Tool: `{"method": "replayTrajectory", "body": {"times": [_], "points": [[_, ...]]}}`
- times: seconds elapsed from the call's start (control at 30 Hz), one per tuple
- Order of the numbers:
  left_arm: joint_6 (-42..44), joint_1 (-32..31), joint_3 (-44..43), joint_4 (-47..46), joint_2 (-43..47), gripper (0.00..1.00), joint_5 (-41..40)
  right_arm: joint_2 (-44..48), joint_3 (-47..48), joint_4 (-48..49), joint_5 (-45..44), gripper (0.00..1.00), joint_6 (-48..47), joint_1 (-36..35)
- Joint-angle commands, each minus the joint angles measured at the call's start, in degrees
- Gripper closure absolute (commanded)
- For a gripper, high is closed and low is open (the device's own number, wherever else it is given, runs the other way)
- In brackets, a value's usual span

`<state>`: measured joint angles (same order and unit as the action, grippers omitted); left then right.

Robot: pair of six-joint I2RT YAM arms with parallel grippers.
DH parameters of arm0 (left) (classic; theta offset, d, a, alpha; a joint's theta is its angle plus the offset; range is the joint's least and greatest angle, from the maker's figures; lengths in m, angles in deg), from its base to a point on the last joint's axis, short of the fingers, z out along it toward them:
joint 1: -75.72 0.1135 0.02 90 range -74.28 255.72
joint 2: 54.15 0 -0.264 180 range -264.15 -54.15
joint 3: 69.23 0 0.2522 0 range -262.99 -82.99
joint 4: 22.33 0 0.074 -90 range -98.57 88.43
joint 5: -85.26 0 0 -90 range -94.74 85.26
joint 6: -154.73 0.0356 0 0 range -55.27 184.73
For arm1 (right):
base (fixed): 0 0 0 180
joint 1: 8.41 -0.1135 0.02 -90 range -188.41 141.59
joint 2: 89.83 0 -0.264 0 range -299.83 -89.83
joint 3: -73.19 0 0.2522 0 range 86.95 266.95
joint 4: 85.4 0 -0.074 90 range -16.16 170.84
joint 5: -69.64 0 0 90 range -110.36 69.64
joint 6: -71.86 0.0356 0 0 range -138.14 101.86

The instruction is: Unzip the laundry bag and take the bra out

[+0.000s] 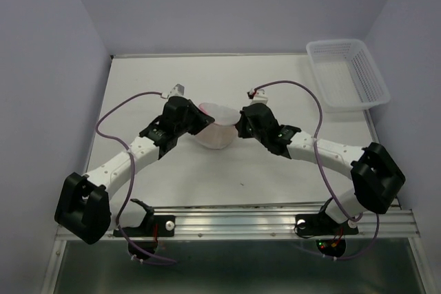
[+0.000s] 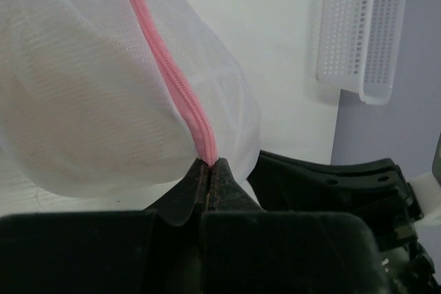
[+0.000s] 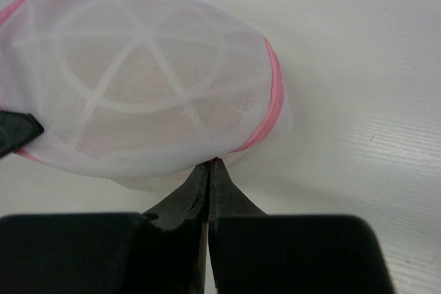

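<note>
Pinching one laundry bag (image 1: 215, 129) from two sides

Item 1, laundry bag: a round white mesh pouch is sitting near the middle of the counter (image 1: 275, 170), between the two arms. Whether it is resting fully on the surface or being lifted slightly cannot be told. Its pink zipper (image 2: 172, 80) is running along the curved seam and is looking closed along the stretch in view. White ribs are showing through the mesh in a spoked pattern on the side facing the right wrist camera.

Item 2, bra (image 3: 138, 94): a pale beige-peach shape is showing through the mesh and is lying inside the pouch.

Item 3, left claw (image 2: 209, 166): it is reaching in from the pouch's left side. Its fingers are pressing tight together on the pouch's edge, right where the pink zipper line ends.

Item 4, right claw (image 3: 210, 166): it is reaching in from the opposite side. Its fingers are squeezing together on the pouch's lower rim, just beside the pink trim.

Item 5, basket (image 1: 348, 74): a white plastic lattice tray is sitting at the far right corner of the counter, well apart from the pouch and both claws.
</note>
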<state>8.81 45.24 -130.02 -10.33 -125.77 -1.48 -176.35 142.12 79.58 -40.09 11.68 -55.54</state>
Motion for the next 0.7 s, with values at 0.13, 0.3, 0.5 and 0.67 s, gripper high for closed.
{"method": "replayTrajectory", "body": {"times": [0.13, 0.3, 0.5, 0.67], "points": [[9.1, 5.5, 2.5, 0.3, 3.8, 1.00, 4.5, 4.4, -5.8, 1.6, 1.7, 0.99, -1.5, 9.6], [12.4, 7.6, 2.5, -1.0, 2.2, 1.00, 7.8, 4.1, -6.6, 2.8, 2.5, 0.97, -5.2, 10.7], [17.8, 8.4, -1.8, 1.6, -0.1, 1.00, 4.6, 2.5, -6.8, 3.1, 3.3, 0.94, -7.0, 11.3], [22.7, 9.8, -4.2, 4.1, -0.7, 1.00, 2.0, 3.4, -7.5, 2.2, 1.5, 0.88, -7.5, 11.3]]}}
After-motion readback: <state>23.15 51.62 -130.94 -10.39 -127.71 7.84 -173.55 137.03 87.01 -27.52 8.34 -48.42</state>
